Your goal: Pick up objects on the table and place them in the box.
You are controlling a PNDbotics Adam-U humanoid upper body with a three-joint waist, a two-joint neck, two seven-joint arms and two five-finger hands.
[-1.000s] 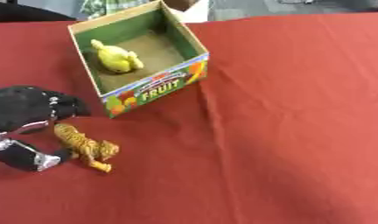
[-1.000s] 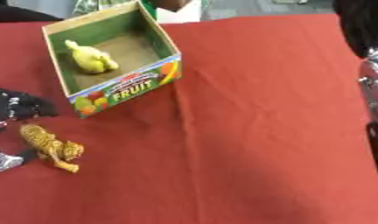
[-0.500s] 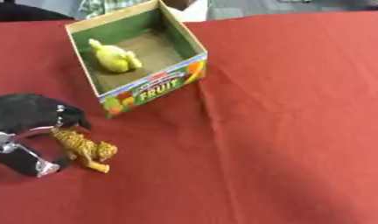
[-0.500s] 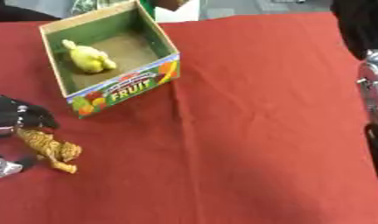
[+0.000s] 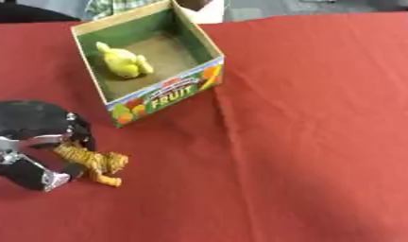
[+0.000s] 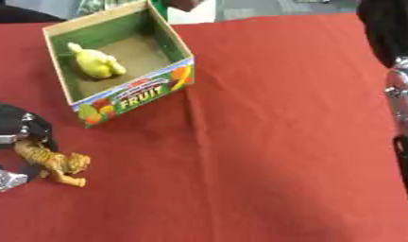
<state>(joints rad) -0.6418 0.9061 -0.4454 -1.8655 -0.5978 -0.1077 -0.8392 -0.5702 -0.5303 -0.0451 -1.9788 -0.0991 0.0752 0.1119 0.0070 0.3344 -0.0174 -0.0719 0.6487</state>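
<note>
A striped orange toy tiger (image 5: 93,163) lies on the red tablecloth at the lower left. My left hand (image 5: 32,142) is down over its rear end, with black fingers (image 5: 65,171) curled round the body from both sides. Farther back stands the open cardboard box (image 5: 167,91) with "FRUIT" printed on its front. A yellow toy animal (image 5: 121,63) lies inside it on the brown floor. Part of my right arm and hand (image 6: 391,33) shows black and silver along the right edge of the right eye view, far from the toys.
The red cloth (image 5: 306,132) covers the whole table, with a crease running down from the box's near corner. A white object (image 5: 203,8) sits just behind the box at the table's far edge.
My left hand has moved level toward the tiger, and its fingers have closed in around the tiger's rear. The tiger has shifted slightly. The box and right arm have stayed put.
</note>
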